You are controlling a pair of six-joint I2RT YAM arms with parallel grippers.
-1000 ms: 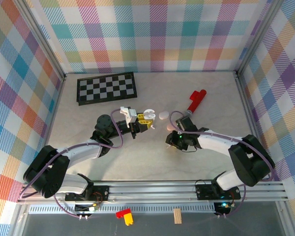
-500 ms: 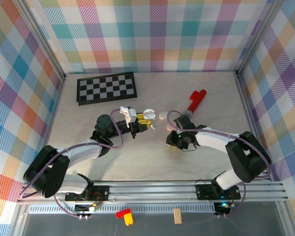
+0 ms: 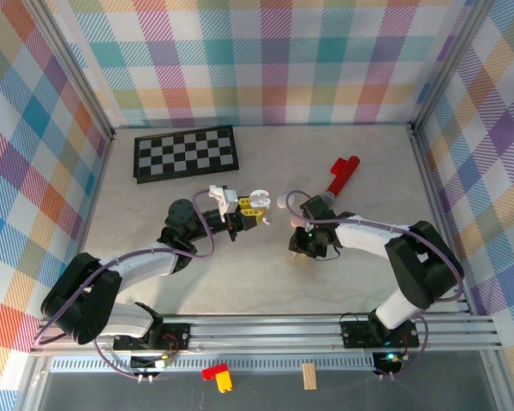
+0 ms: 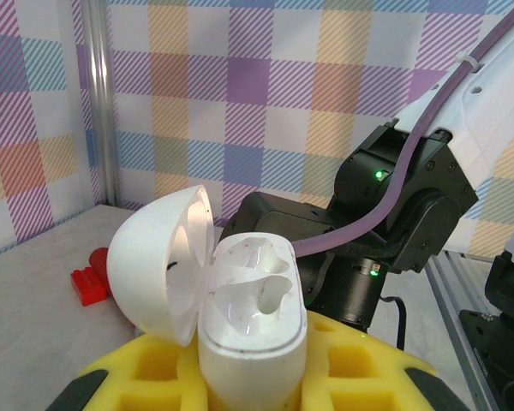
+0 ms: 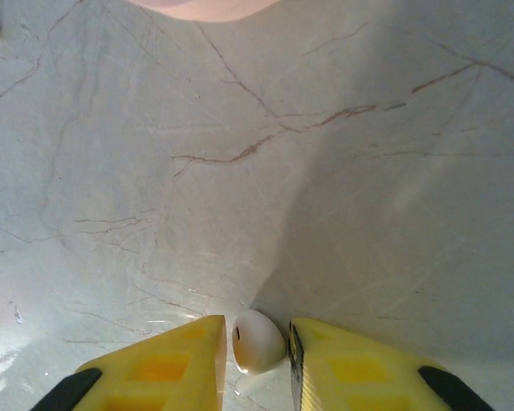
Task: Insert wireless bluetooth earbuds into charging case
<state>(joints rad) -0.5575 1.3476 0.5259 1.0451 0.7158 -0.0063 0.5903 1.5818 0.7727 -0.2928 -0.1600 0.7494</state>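
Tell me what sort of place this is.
Probably a robot lab test cell: a pale marble-patterned tabletop, colourful plaid walls on aluminium posts, two white robot arms bolted at its edge.

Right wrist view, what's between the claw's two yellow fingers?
A small white earbud lies on the table between the fingers of the right claw, seen in the right wrist view.

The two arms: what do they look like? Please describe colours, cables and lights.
Both the left arm and the right arm have white shells between black joints, with a lilac cable looped alongside. Each pincer, left and right, has yellow fingers with square hollows. A green light glows on the right arm.
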